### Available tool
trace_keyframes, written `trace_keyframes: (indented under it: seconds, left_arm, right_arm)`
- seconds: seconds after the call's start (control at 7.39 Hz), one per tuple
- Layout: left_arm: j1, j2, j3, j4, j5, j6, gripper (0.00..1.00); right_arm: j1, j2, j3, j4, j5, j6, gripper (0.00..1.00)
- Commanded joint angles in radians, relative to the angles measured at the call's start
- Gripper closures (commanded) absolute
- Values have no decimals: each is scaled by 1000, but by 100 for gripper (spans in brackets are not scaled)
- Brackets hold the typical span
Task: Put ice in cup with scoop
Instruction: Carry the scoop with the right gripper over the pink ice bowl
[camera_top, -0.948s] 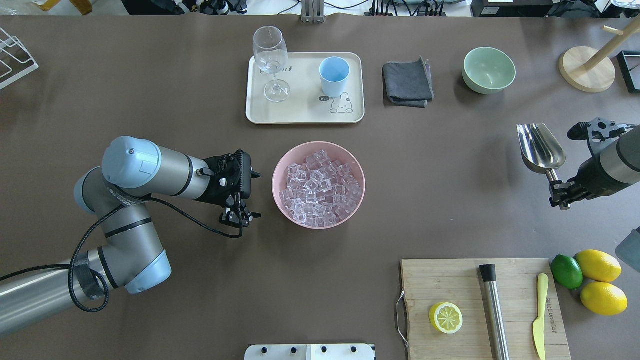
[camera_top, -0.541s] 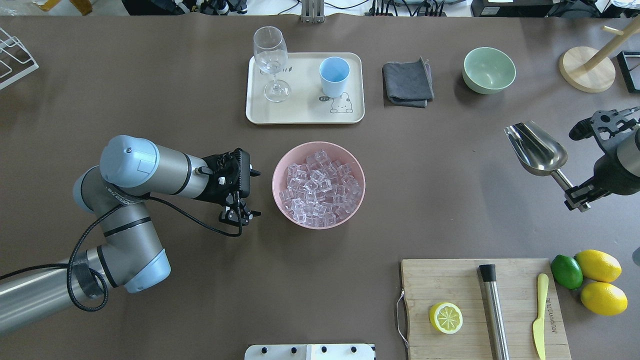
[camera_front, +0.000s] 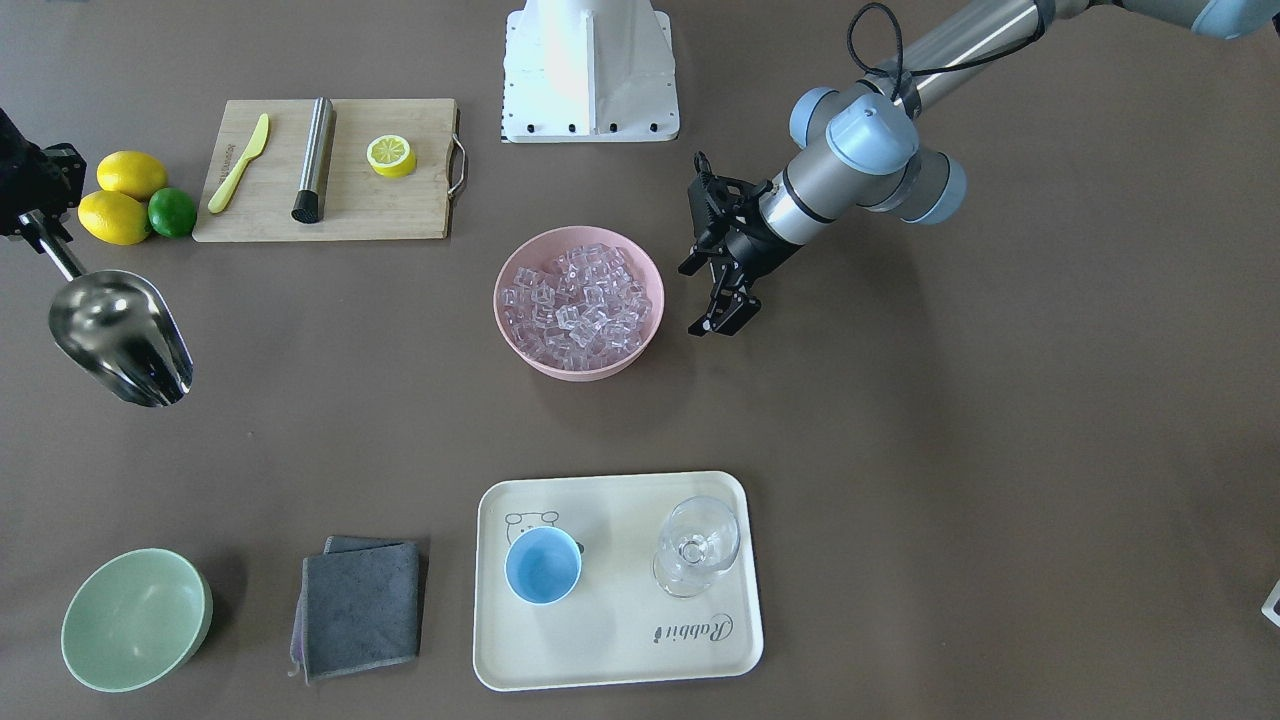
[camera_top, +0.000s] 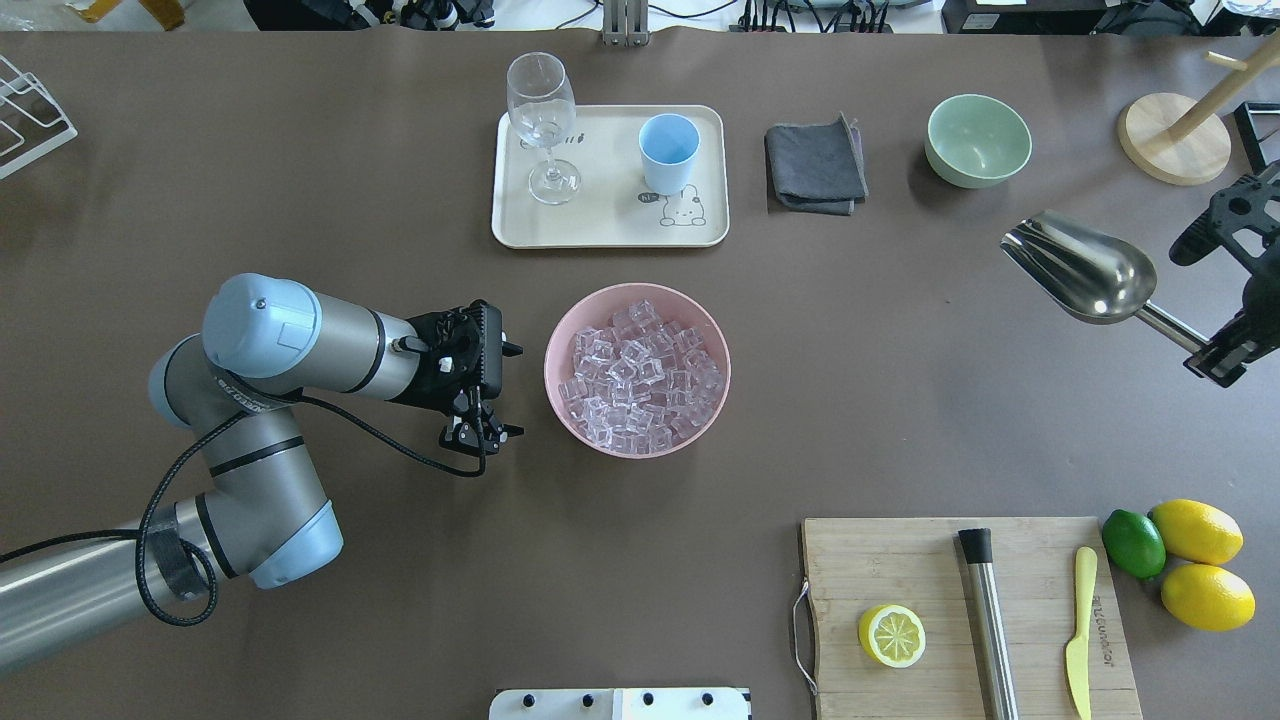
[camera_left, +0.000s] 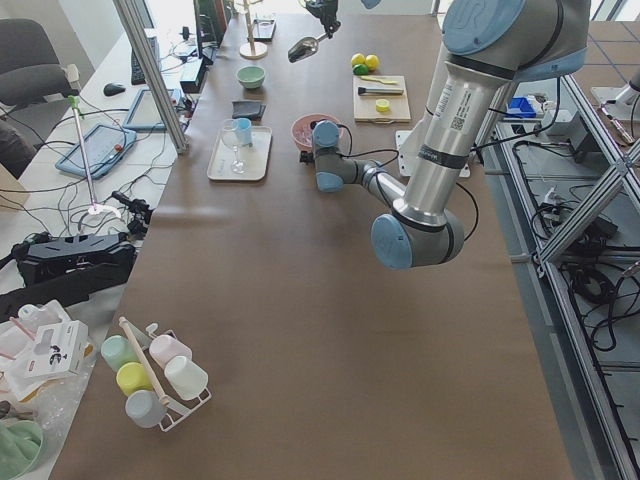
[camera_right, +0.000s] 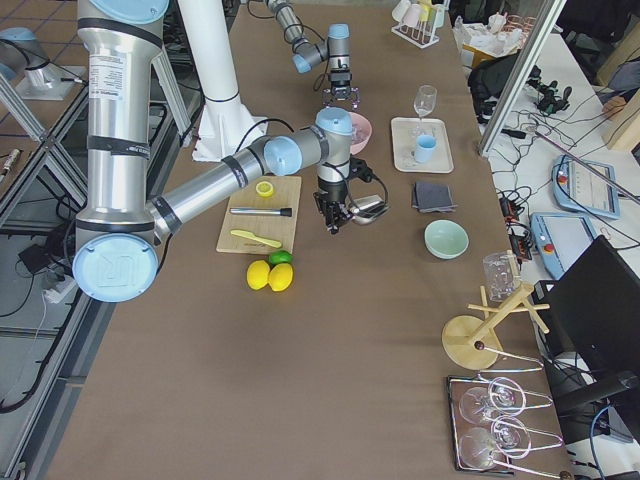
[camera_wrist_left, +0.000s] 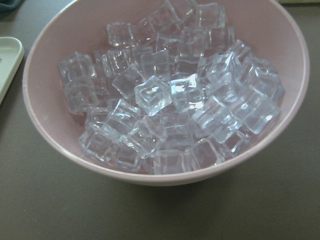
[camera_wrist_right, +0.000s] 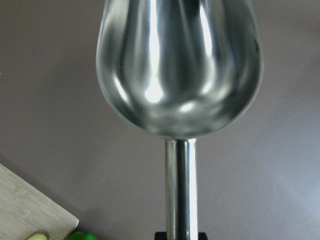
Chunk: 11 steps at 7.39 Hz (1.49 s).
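The ice (camera_top: 637, 370) is a heap of clear cubes in a pink bowl (camera_top: 560, 335) at mid-table, filling the left wrist view (camera_wrist_left: 165, 100). The light-blue cup (camera_top: 668, 150) stands empty on a cream tray (camera_top: 600, 225) at the far side. My right gripper (camera_top: 1215, 362) is shut on the rod handle of the steel scoop (camera_top: 1085, 268), held in the air at the right edge with its empty trough (camera_wrist_right: 180, 65) pointing left. My left gripper (camera_top: 480, 432) hangs open and empty just left of the bowl.
A stemmed glass (camera_top: 542, 120) shares the tray. A grey cloth (camera_top: 815, 165), a pale green bowl (camera_top: 978, 140) and a wooden stand (camera_top: 1172, 135) lie far right. A cutting board (camera_top: 960, 620) holds a lemon half, a steel cylinder and a yellow knife; lemons and a lime (camera_top: 1133, 543) sit beside it.
My right gripper has swung right and toward the far side, turning the scoop so that its mouth points left instead of away. My left arm has barely moved.
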<state>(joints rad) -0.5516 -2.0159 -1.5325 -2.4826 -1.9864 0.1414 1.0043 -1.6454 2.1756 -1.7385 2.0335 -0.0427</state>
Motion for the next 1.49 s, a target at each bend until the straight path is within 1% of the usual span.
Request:
trace_keyframes:
  seconds: [0.0, 0.14, 0.27, 0.41, 0.54, 0.81, 0.95, 1.22, 1.35]
  left_arm:
    - [4, -6, 2, 4, 1, 0, 2]
    - [4, -6, 2, 5, 0, 0, 2]
    - [4, -4, 5, 5, 0, -38, 2]
    - [1, -4, 8, 5, 0, -45, 2]
    - [-1, -6, 8, 5, 0, -46, 2]
    - [-2, -16, 9, 8, 0, -49, 2]
    - [-2, -23, 11, 10, 0, -60, 2]
    - [-4, -24, 20, 8, 0, -69, 2]
    - [-5, -24, 25, 8, 0, -69, 2]
  right_arm:
    - [-111, 262, 21, -321, -161, -127, 100]
    - [-200, 366, 29, -449, -241, -155, 100]
    - [-244, 398, 62, -496, -274, -158, 100]
    - [-257, 409, 75, -498, -274, -196, 100]
    - [-298, 450, 75, -504, -271, -219, 100]
    - [-348, 485, 72, -504, -254, -189, 100]
    - [-354, 515, 69, -515, -222, -174, 100]
    - [-368, 585, 37, -561, -216, -158, 100]
    - [-375, 640, -30, -572, -214, -137, 100]
